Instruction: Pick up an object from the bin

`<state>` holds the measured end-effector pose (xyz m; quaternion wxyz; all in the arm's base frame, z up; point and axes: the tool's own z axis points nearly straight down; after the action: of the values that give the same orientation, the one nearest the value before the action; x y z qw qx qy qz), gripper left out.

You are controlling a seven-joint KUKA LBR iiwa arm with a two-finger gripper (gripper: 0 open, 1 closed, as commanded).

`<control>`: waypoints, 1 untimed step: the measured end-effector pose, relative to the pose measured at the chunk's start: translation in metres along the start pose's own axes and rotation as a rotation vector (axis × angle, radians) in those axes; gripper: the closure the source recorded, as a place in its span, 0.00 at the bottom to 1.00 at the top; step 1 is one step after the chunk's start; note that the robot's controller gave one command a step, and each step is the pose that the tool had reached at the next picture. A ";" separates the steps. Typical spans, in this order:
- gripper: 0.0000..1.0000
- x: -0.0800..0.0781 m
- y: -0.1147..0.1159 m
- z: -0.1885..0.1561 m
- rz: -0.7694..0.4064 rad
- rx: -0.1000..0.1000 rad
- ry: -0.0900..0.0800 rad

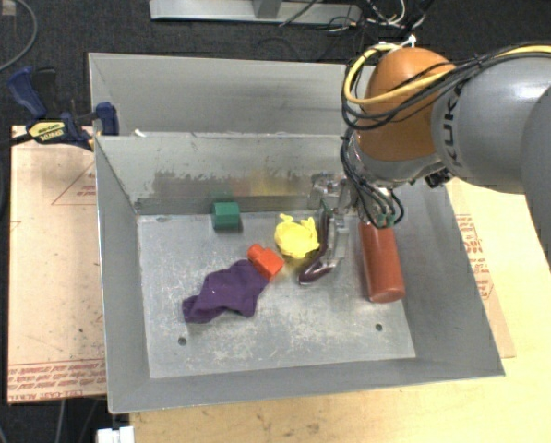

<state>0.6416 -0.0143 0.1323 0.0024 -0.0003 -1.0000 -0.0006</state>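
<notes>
Gripper (328, 258): down at the bin (257, 363) floor, a bit right of the middle. I honestly can't tell how far open it is, or whether it has hold of anything.
Dark thing (312, 272): small glossy blob right at the gripper's tip, looks like it's touching it. It's on the front side of the gripper, roughly mid-floor.
Yellow toy (296, 237): lumpy, just beside the gripper on the left-wall side and right behind the dark thing. It's the closest neighbour, so things are crowded there.
Red cylinder (382, 264): lying back-to-front just on the gripper's right-wall side, not touching it.
Orange block (266, 260): next to the yellow toy, toward the front-left.
Purple cloth (225, 293): crumpled, against the orange block, further toward the front-left corner.
Green block (226, 215): near the back wall, well apart.
</notes>
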 end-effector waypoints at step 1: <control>0.00 -0.001 0.000 -0.005 0.000 0.000 -0.007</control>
<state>0.6430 -0.0144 0.1375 -0.0011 -0.0002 -1.0000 -0.0004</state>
